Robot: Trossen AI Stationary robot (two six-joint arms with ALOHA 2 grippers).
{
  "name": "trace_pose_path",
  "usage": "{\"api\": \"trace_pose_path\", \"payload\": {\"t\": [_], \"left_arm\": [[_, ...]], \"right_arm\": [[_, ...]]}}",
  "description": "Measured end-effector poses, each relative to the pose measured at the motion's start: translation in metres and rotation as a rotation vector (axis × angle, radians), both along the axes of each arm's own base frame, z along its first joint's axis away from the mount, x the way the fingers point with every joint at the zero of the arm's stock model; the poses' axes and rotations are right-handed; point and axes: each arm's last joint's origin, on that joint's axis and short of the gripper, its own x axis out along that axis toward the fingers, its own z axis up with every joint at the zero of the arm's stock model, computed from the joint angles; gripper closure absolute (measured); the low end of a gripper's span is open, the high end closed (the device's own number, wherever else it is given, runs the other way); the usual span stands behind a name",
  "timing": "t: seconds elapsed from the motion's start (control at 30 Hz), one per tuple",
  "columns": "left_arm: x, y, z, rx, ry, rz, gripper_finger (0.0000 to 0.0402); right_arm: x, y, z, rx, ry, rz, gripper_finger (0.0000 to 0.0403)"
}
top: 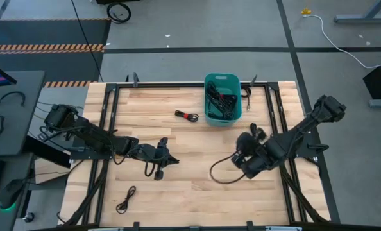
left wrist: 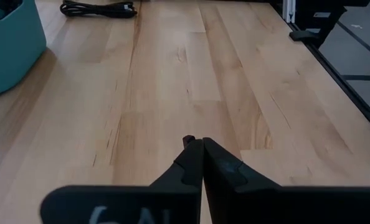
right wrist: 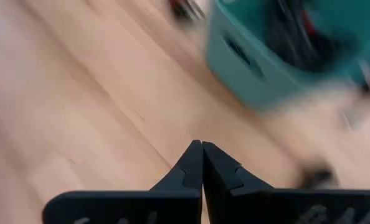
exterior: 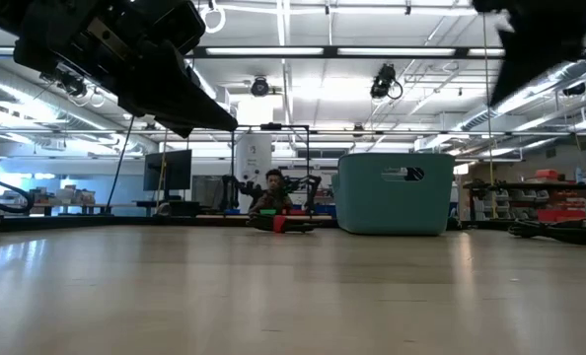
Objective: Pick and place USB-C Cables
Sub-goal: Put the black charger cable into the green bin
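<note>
A teal bin stands at the table's far middle with several black USB-C cables inside. One cable with red parts lies on the table left of the bin and also shows in the low view. Another black cable lies near the front left. A black cable loop hangs from my right arm. My left gripper is shut and empty above the table's middle. My right gripper is shut and empty, right of the middle, near the bin.
A black metal frame runs around the wooden table top. A black cable lies beyond the left gripper, beside the bin. A dark cable bundle lies right of the bin in the low view. Bare wood lies between the two grippers.
</note>
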Motion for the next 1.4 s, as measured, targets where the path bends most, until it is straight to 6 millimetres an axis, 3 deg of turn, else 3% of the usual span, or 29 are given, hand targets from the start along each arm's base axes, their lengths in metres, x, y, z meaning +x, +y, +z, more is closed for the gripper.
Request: {"api": "trace_pose_path", "payload": {"t": [0.17,0.33,0.67,0.83,1.07,1.17,1.33,1.4], "left_arm": [[0.000,0.000,0.000,0.001,0.002,0.000,0.0385],[0.000,0.000,-0.001,0.003,0.007,0.000,0.0378],[0.000,0.000,0.000,0.002,0.002,0.000,0.0389],[0.000,0.000,0.000,0.002,0.001,0.000,0.0381],[0.000,0.000,0.000,0.003,0.001,-0.001,0.0386],[0.000,0.000,0.000,0.003,0.002,0.000,0.0389],[0.000,0.000,0.000,0.002,0.003,0.000,0.0383],[0.000,0.000,0.000,0.002,0.003,0.000,0.0381]], "right_arm": [[-0.032,-0.020,-0.032,0.038,0.157,-0.226,0.0392],[-0.053,-0.037,-0.061,0.128,0.169,-0.317,0.0348],[-0.051,-0.071,-0.091,0.135,0.118,-0.480,0.0205],[-0.048,-0.085,-0.108,0.149,0.199,-0.530,0.0172],[-0.049,-0.094,-0.131,0.264,0.194,-0.505,0.0204],[-0.050,-0.094,-0.132,0.273,0.199,-0.501,0.0247],[-0.049,-0.089,-0.124,0.312,0.235,-0.431,0.0351],[-0.047,-0.085,-0.118,0.353,0.265,-0.404,0.0355]]}}
